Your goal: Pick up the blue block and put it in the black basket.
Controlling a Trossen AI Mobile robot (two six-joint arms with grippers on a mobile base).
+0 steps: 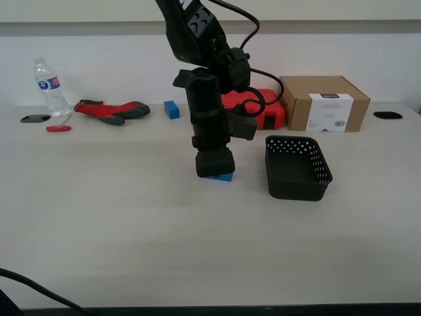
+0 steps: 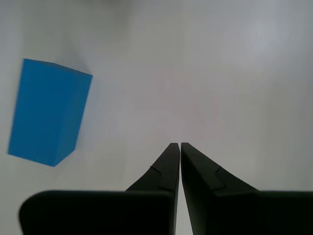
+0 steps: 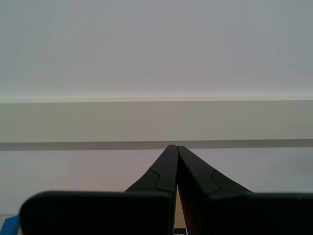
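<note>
The blue block [image 1: 222, 176] lies on the table, mostly hidden behind my first gripper [image 1: 213, 170], which points straight down at the tabletop. In the first wrist view the block [image 2: 49, 112] lies off to one side of the gripper [image 2: 180, 145]; the jaws are shut, empty, and apart from the block. The black basket [image 1: 296, 187] stands empty on the table to the exterior view's right of the block. My second gripper [image 3: 173, 146] is shut and empty, faces a pale wall, and does not show in the exterior view.
A smaller blue block [image 1: 172, 109], a red and grey glove [image 1: 112, 110], a water bottle [image 1: 49, 85] and a small red tool [image 1: 58, 128] lie at the back left. A red case [image 1: 266, 108] and a cardboard box [image 1: 323, 103] stand behind the basket.
</note>
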